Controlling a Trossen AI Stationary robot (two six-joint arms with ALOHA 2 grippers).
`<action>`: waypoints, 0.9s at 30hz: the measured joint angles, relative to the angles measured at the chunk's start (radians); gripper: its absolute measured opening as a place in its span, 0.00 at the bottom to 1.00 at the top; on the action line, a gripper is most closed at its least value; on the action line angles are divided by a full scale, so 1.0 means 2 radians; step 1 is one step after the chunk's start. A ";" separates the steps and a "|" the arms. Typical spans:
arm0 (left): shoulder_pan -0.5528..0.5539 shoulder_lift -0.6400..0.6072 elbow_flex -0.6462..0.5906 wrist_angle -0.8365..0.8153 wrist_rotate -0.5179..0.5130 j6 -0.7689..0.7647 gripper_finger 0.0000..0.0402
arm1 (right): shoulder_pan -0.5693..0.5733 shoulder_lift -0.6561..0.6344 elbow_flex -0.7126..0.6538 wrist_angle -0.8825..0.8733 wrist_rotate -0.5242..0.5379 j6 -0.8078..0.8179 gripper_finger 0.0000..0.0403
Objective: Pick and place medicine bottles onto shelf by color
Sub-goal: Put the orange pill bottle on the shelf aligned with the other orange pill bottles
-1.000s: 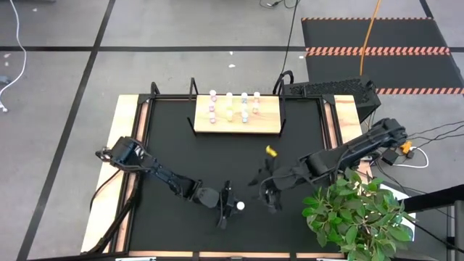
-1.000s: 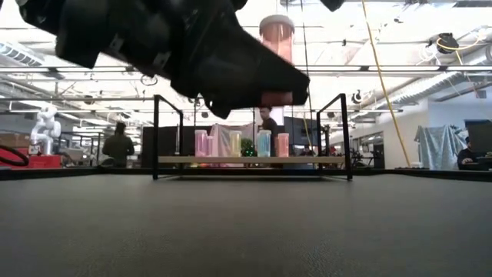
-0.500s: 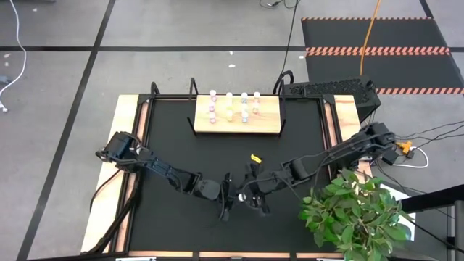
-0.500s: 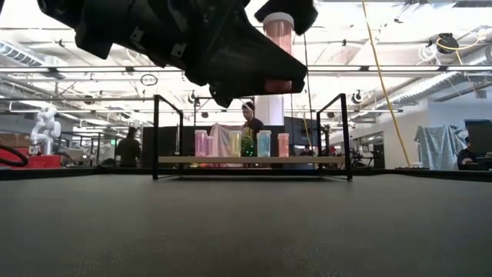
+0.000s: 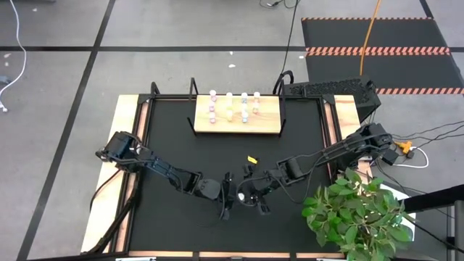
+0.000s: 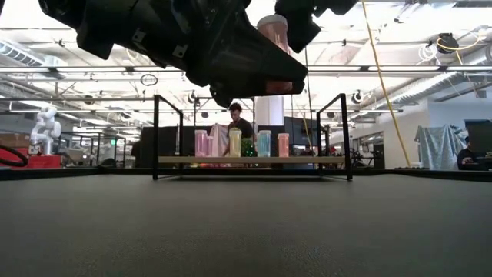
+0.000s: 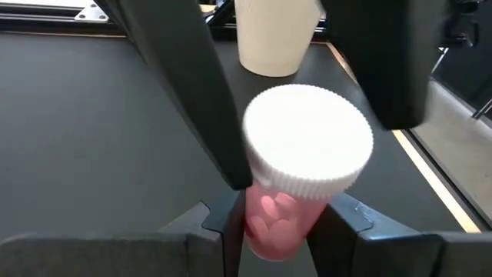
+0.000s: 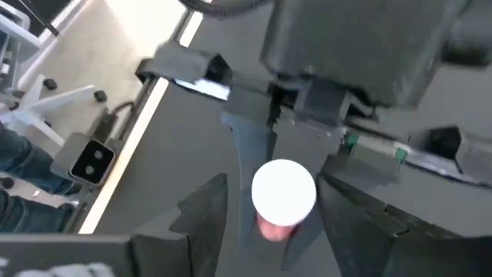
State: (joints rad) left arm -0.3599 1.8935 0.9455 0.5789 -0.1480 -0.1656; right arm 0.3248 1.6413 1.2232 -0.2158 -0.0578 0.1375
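High view is showing both arms meeting near the front middle of the black table [image 5: 167,138]. The left gripper [image 5: 230,197] is clamping a pink bottle [image 5: 241,196], white cap [image 7: 308,138] on top, and the left wrist view is showing the pink body pinched between its two dark fingers [image 7: 184,85] pretty clearly. The right gripper [image 5: 253,194] is sitting right up against it, with its fingers [image 8: 206,208] standing apart on either side of that same bottle, not squeezing it as far as I can see. Low view is showing the bottle [image 6: 274,35] hanging well above the tabletop. The shelf [image 5: 237,114] is sitting at the far side of the table, well apart from the grippers, and it's carrying rows of little bottles [image 5: 228,106] in pink, yellow and blue. A small yellow thing [image 5: 252,159] is sitting on the right gripper itself, too small to tell what.
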 joint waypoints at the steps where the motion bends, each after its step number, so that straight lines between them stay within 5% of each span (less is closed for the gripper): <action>1: 0.000 0.000 0.000 0.000 0.000 0.000 0.30 | 0.000 0.000 0.000 -0.004 0.000 0.000 0.46; 15: 0.000 0.000 0.000 -0.004 0.000 0.000 0.30 | -0.010 0.000 0.000 -0.011 0.001 0.004 0.27; 27: 0.026 -0.058 0.000 -0.114 -0.002 -0.032 0.30 | -0.016 0.000 0.000 -0.017 0.002 0.014 0.30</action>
State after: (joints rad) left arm -0.3082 1.7784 0.9463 0.3501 -0.1528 -0.2287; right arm 0.2937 1.6408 1.2236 -0.2506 -0.0540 0.1662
